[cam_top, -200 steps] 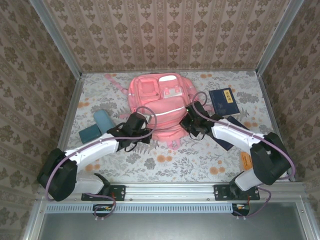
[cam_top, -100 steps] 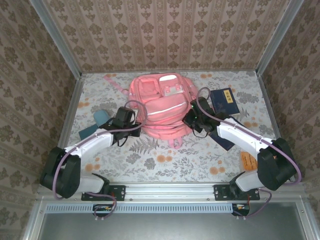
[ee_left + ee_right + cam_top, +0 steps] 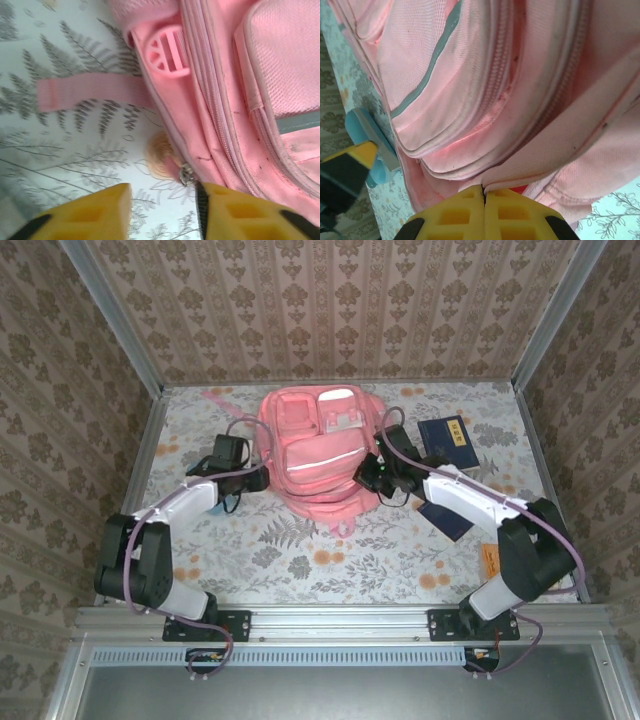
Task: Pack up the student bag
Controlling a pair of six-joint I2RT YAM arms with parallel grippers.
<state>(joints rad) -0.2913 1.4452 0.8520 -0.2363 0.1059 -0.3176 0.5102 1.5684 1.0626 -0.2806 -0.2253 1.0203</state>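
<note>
The student bag (image 3: 318,455), a soft pink backpack with a pale stripe, lies front up at the back middle of the table. My left gripper (image 3: 252,478) is at its left edge. It stands open there (image 3: 165,216), apart from the fabric. A metal zipper pull (image 3: 186,175) sits just ahead of its right finger (image 3: 240,215). My right gripper (image 3: 368,475) is at the bag's right side. It is shut (image 3: 484,196) on a fold of the pink bag fabric (image 3: 530,165) and holds that fold up.
A dark blue book (image 3: 450,443) lies right of the bag, and another dark flat item (image 3: 452,525) lies under the right arm. A teal pencil case (image 3: 370,140) shows beyond the bag's left side. An orange tag (image 3: 492,562) lies at the near right. Patterned walls close in the table.
My left gripper has opened and let go, and it moved left and back along the bag's side. The bag stayed about where it was, and the right gripper rose a little, still pinching the fabric.
</note>
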